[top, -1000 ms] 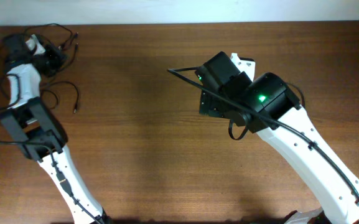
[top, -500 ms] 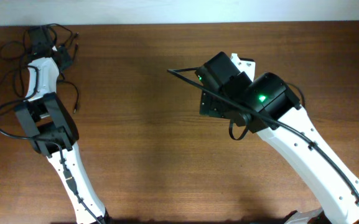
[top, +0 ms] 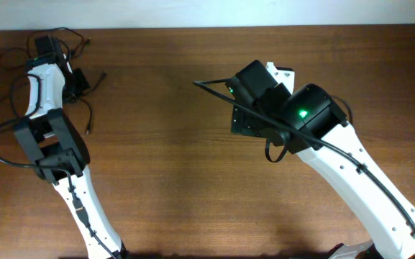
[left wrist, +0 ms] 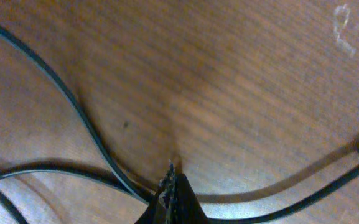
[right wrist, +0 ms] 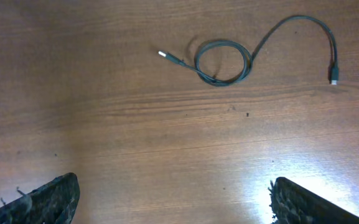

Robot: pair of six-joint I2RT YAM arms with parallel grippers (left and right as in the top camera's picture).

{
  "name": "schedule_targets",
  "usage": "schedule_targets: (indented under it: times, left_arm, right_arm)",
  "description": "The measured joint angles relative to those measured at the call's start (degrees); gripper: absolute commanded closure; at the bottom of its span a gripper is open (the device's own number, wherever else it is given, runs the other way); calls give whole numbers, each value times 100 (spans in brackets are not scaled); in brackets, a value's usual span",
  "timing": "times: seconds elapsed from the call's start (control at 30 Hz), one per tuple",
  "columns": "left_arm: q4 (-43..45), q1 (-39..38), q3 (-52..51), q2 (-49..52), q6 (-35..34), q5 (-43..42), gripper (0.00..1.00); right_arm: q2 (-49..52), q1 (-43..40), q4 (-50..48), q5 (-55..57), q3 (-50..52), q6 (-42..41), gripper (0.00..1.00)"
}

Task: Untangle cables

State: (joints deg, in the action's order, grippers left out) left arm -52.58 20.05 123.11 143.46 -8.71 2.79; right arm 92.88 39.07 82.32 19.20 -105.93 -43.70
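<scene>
The cables (top: 11,56) lie as a loose black tangle at the table's far left corner, around my left arm. My left gripper (top: 75,80) is low over them, jaws pressed together. In the left wrist view three strands (left wrist: 73,99) meet at the closed tips of my left gripper (left wrist: 170,183), which pinches a cable. One strand runs right to a plug (top: 102,75). My right gripper (right wrist: 173,202) hangs open over bare wood, its fingers (right wrist: 48,199) wide apart. Beyond it lies a separate cable (right wrist: 224,62) with one loop and a plug at each end.
The right arm (top: 301,119) stands over the middle of the table and hides the looped cable from the overhead camera. A thick black arm cable (top: 214,90) juts left from its wrist. Another thin strand (top: 89,119) lies beside the left arm. The table's far edge (top: 193,29) meets a white wall.
My left gripper has swung nearer. A strand with a plug now stretches out to the right of it. The right arm has not moved.
</scene>
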Motion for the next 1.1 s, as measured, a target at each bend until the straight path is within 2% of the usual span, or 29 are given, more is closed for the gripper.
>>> schedule_targets:
  times: [0.13,0.3,0.4,0.43,0.5,0.6,0.73,0.83,0.9,0.97,1.1]
  left_arm:
    - [-411,116,-31,-431,-9,2,100]
    - [-1027,654,-28,-761,-247,-2,100]
    - [-1025,922,-31,-761,-310,-334,99]
    - [-804,940,-46,-761,-356,-455,91]
    - [-63,931,-55,-761,-505,-634,92]
    - [586,916,-57,-761,-584,-745,81]
    - [1591,916,-59,-761,-612,-748,79]
    - [2339,916,-59,-761,-614,-728,48]
    - [2710,916,-59,-748,-632,-728,53]
    - [2988,918,-55,-651,-634,-730,78]
    - [3093,918,-55,-48,-374,-728,87]
  right_arm:
    - [0,0,90,0,0,24,2]
    - [0,0,195,-2,0,94,2]
    - [0,0,192,-4,0,122,2]
    - [0,0,197,-4,0,131,2]
    - [0,0,192,-50,0,149,2]
    - [0,0,197,-74,0,149,2]
    - [0,0,199,-92,0,151,2]
    - [0,0,210,-92,0,153,2]
    - [0,0,203,-92,0,160,2]
    - [0,0,208,-92,0,168,2]
    - [0,0,210,-92,0,166,2]
